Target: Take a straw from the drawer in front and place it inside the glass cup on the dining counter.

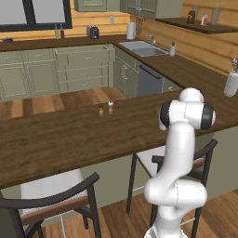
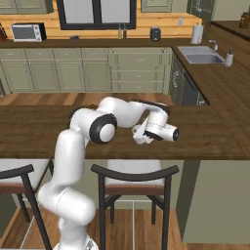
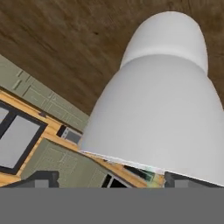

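Note:
My arm is folded low over the dining counter [image 1: 69,135] [image 2: 215,136], a dark wood slab that also fills the top of the hand view [image 3: 65,35]. My gripper [image 2: 140,134] hovers just above its surface. Its two dark fingertips [image 3: 41,178] stand far apart at the bottom corners of the hand view, so the gripper [image 3: 113,180] is open with nothing held between them. My own white arm link blocks most of that view. The drawer [image 1: 83,51] [image 2: 140,51] stands pulled out at the top of the far sage-green cabinets. The straw and the glass cup are out of view.
Two small shakers [image 1: 106,109] stand on the dining counter's far edge. Dark-framed chairs [image 1: 51,200] [image 2: 134,178] are tucked under its near side. A sink [image 1: 142,48] and a white vase [image 1: 231,82] sit on the right worktop. Wood floor lies between the counter and the cabinets.

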Tool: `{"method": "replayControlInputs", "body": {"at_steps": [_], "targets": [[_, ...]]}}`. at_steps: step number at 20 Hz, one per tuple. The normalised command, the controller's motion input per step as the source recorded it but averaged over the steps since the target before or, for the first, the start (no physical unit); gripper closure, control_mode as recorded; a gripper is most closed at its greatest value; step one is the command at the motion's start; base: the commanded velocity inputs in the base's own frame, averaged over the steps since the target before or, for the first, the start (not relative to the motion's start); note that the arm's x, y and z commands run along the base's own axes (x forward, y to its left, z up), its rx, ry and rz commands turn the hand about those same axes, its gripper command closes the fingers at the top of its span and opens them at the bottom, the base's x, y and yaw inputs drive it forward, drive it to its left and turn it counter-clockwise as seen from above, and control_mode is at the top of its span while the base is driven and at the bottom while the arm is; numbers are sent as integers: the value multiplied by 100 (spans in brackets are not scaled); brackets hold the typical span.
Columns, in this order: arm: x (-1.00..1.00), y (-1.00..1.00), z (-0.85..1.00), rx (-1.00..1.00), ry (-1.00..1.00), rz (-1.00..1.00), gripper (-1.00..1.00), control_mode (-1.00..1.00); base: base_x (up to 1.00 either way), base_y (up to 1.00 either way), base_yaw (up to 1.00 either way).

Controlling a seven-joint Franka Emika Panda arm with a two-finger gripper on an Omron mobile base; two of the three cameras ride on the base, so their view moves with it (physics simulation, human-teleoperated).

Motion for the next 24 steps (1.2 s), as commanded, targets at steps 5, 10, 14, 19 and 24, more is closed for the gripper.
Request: {"method": "replayControlInputs", "body": {"at_steps": [5,10,14,19,24], "targets": [[38,-37,0,16,-1,0,-100,-100,0,0,0],[0,-23,0,9,-3,0,-100,-100,0,0,0],[14,0,0,2,0,0,-100,-100,0,0,0],[44,12,0,0,0,0,-100,-100,0,0,0],[13,21,0,-7,1,0,-100,-100,0,0,0]]}}
